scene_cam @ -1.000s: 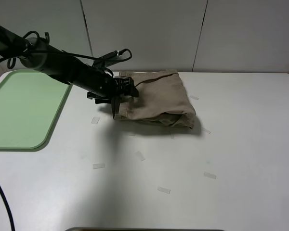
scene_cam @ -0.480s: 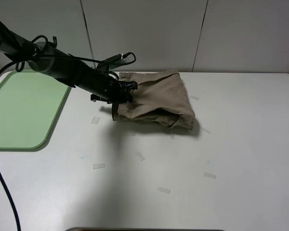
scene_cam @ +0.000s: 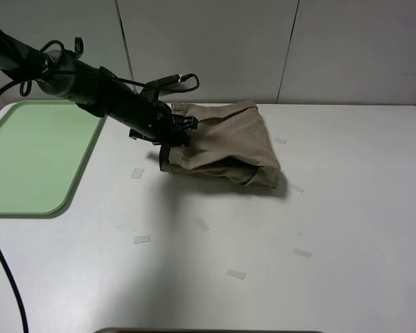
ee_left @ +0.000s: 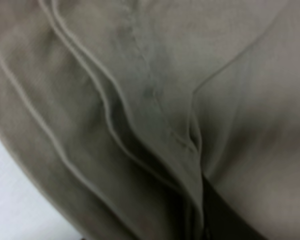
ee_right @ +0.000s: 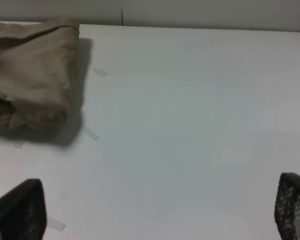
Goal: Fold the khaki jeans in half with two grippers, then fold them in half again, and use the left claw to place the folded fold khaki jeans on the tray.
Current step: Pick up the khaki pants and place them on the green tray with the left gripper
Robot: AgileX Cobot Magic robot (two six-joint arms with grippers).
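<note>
At the jeans' tray-side edge, left hand is pinching the stacked hems, so folding looks done and the carry is starting. Next move is calling for a lift and a swing over to the tray without the bundle unrolling. Jeans are sitting mid-bench, soft layered khaki cotton; tray is smooth, mint, low-rimmed. Right hand is idling wide, empty.

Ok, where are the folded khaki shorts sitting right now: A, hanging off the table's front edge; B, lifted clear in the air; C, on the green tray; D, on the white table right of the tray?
D: the khaki shorts lie folded on the white table, apart from the green tray, the left pincer at their near-tray edge.
</note>
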